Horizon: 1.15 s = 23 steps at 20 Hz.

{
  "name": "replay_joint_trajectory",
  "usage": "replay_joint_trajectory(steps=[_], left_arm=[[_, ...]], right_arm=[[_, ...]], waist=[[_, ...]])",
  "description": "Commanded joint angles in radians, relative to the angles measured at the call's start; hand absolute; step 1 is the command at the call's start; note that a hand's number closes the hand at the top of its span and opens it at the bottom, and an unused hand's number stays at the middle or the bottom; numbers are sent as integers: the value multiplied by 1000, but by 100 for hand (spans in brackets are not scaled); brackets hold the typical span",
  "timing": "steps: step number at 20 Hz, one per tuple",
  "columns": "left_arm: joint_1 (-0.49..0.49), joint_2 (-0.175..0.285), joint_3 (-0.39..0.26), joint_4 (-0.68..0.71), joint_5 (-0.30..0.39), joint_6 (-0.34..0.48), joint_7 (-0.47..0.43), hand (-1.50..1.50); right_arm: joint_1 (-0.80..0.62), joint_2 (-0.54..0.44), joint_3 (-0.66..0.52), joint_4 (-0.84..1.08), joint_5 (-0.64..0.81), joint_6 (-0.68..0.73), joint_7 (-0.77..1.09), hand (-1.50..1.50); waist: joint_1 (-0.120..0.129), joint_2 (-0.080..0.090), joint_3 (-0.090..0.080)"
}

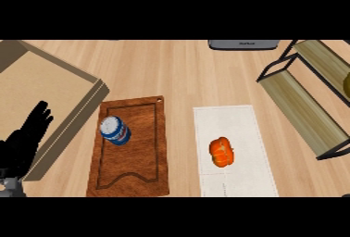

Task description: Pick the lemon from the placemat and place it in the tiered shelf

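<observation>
A white placemat [232,125] lies on the wooden counter, right of centre. Near its middle sits a round, ribbed orange fruit [221,152]; nothing lemon-yellow lies on the mat. The tiered shelf [304,111], a black frame with wooden planks, stands at the right. A dull yellow rounded thing [346,85] shows at the right edge, over the shelf, mostly cut off. My left hand [24,139] rests at the left edge, fingers straight and up, far from the mat. My right hand does not show.
A brown cutting board [140,157] lies left of the placemat with a blue and white can [115,130] standing on it. A large cardboard box [48,88] fills the left side. A grey object [244,44] sits at the far edge.
</observation>
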Motion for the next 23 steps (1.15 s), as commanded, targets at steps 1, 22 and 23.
replay_joint_trajectory(steps=[1,22,23], left_arm=[[24,-32,-22,4,-29,29,24,0],[104,11,77,23,1,17,24,0],[118,-19,48,7,-15,25,12,0]], right_arm=[[38,58,-14,-144,-64,-61,32,-150],[-59,-72,-189,-873,-151,744,182,-150],[-86,-86,-184,-872,-135,766,175,-150]], waist=[[-4,2,-4],[-120,-54,-10],[-122,-58,-12]])
